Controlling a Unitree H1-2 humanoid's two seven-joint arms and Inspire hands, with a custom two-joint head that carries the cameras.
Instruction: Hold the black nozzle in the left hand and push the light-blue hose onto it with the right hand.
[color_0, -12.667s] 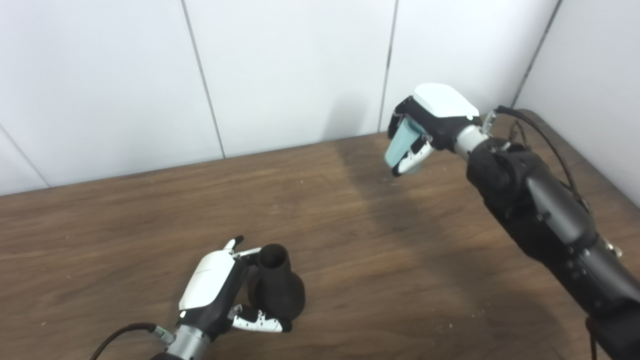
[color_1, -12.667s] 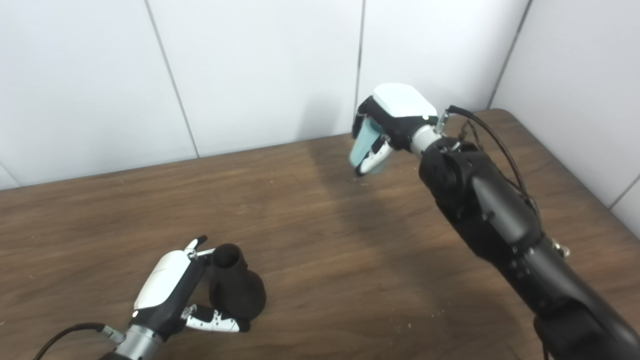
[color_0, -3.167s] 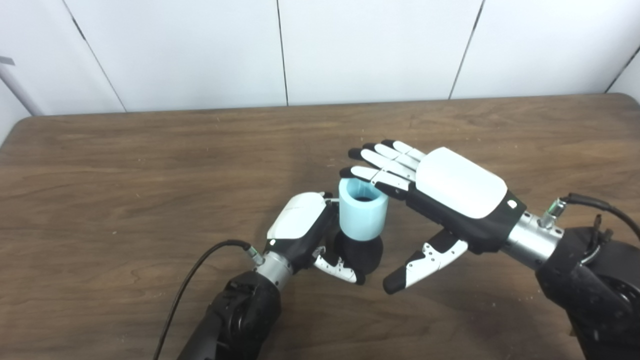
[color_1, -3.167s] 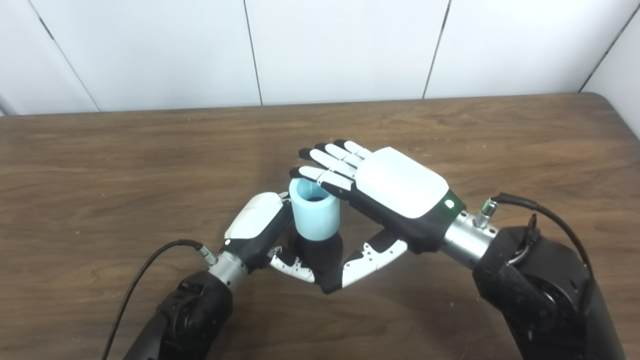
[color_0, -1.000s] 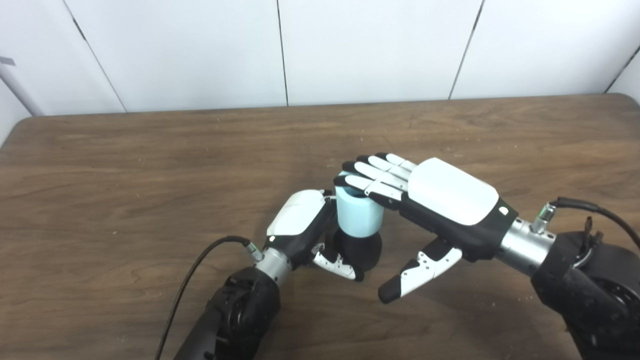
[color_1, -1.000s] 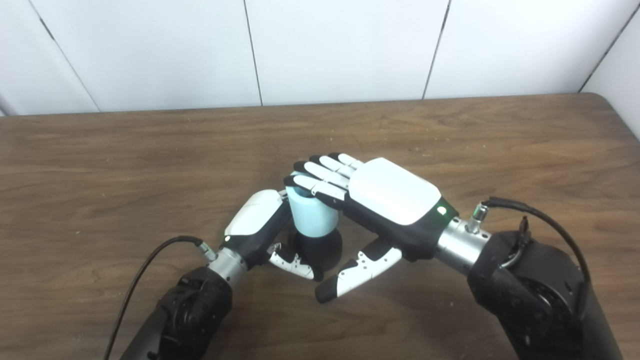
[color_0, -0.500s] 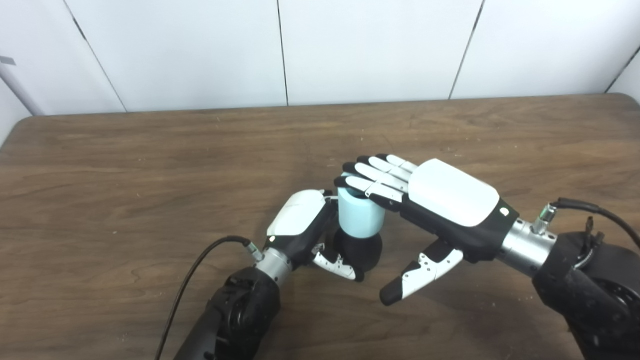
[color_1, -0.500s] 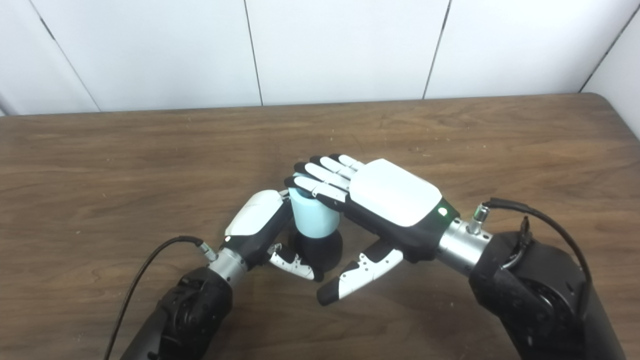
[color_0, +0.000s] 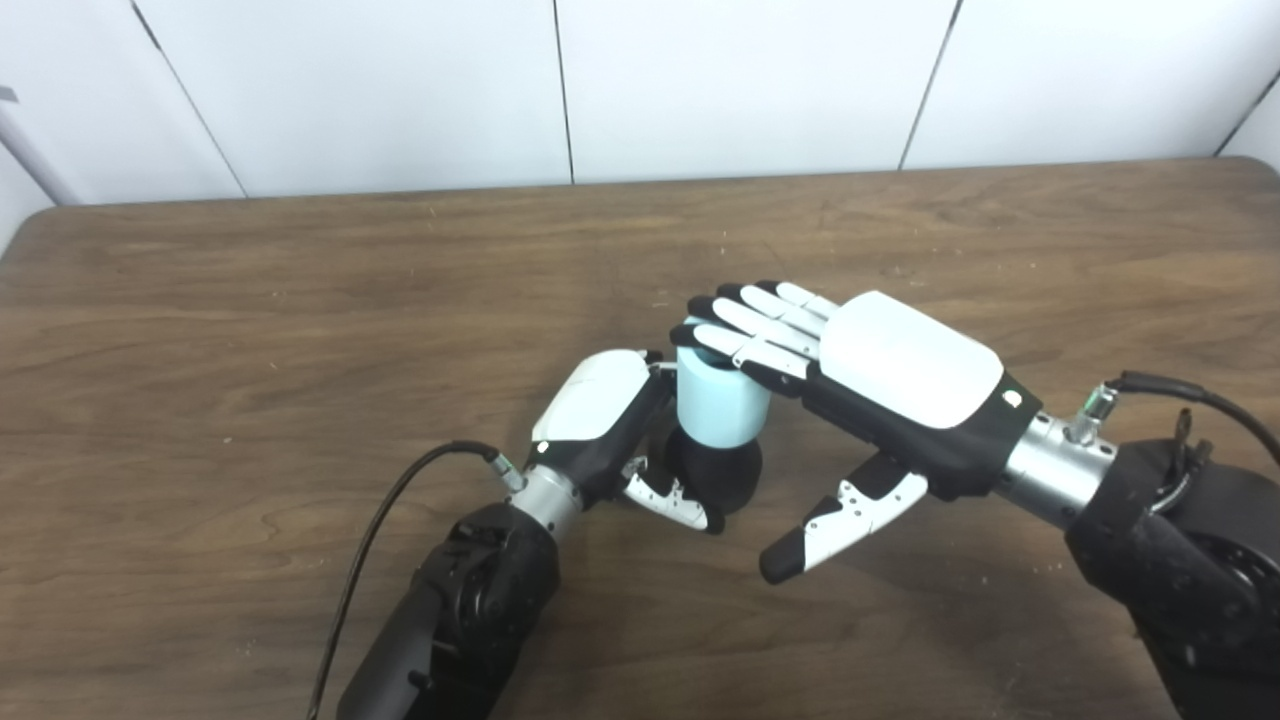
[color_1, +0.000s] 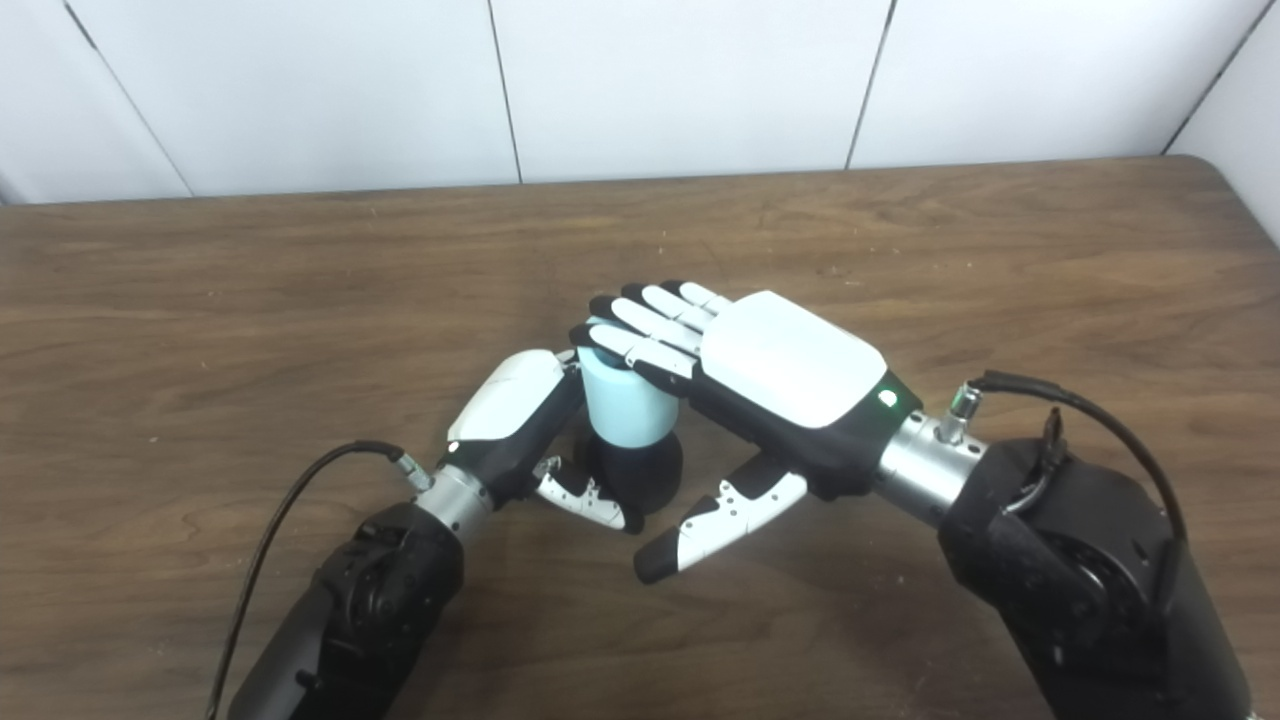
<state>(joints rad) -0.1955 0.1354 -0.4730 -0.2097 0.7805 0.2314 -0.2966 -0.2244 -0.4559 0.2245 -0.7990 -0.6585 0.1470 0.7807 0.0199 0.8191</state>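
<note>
1. Light-blue hose (color_0: 722, 404) stands upright on the black nozzle (color_0: 715, 473), its lower end seated over the nozzle's neck, near the middle of the wooden table (color_0: 250, 300).
2. The nozzle's wide base rests on the tabletop, and only that dark, rounded lower part shows below the hose.
3. My left hand (color_0: 600, 420) grasps the nozzle from its left side, fingers curled round the base, my thumb (color_0: 672, 498) wrapped across the front.
4. My right hand (color_0: 880, 385) is released and flat, palm down, holding nothing.
5. Its fingers (color_0: 750, 330) lie stretched over the hose's top rim, covering the opening.
6. My right thumb (color_0: 835, 518) hangs free below the palm, apart from the nozzle, pointing toward the table.
7. White wall panels (color_0: 740, 90) rise behind the table's far edge.
</note>
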